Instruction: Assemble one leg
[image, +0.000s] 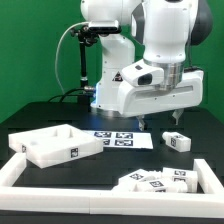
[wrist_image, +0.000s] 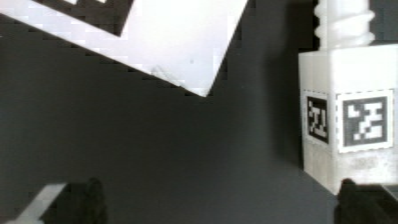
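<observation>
Front rail (image: 60, 188) w/ leg pile (image: 160, 180) behind; gripper (wrist_image: 217, 200) wide open, empty, over lone leg (wrist_image: 347, 110).

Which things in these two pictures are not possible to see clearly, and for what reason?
- Wrist view: the leg is cut off by the picture edge; its full length does not show.
- Wrist view: only a corner of the marker board shows; its tags are cut off.
- Wrist view: of the gripper, only blurred fingertips show.
- Exterior view: the piled parts overlap; their number is unclear.

Marker board (image: 120, 140) on black table (image: 110, 166)
</observation>
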